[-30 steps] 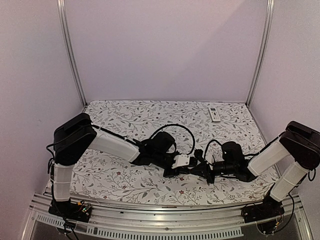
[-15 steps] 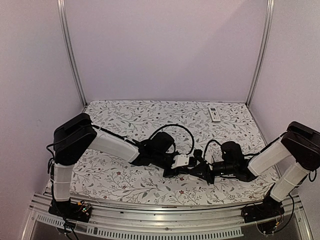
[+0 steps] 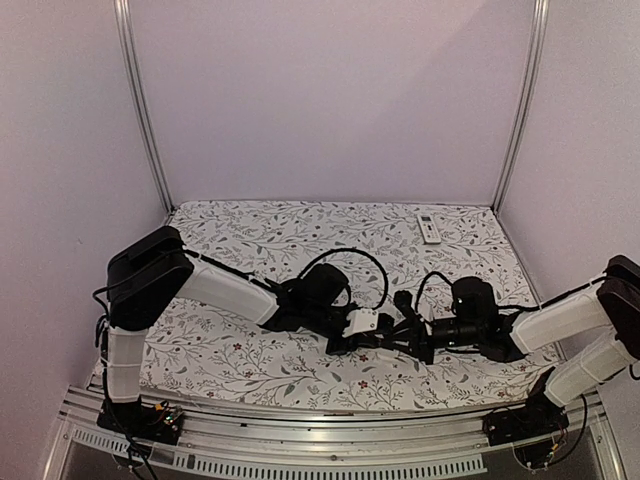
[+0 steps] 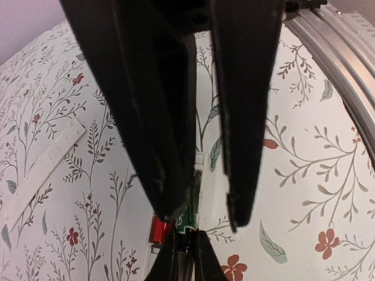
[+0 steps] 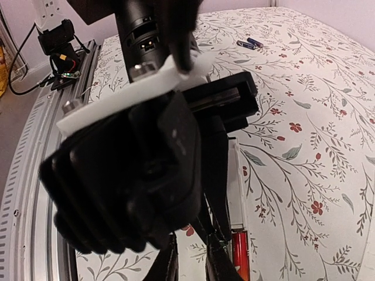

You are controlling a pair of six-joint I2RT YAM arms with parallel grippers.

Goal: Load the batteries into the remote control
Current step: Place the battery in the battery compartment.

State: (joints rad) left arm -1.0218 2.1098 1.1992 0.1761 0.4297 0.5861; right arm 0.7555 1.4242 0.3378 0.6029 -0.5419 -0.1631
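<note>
Left pincer (image 4: pixel 206 218) clamped tight on a green battery (image 4: pixel 210 178); right pincer (image 5: pixel 192 263), tips barely parted, facing it, red battery (image 5: pixel 240 257) just beside.

Floral-cloth table (image 3: pixel 250 225): small white remote (image 3: pixel 428 228) far right, two loose batteries (image 5: pixel 251 43).

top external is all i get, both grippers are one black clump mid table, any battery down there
Observer: Yes. The right wrist view shows a red battery lying just beside the right gripper.
Operator: is right holding it
Observer: No. Its jaws stand slightly apart with nothing between them.
Operator: any others around
Observer: Two batteries lie side by side farther along the table.
</note>
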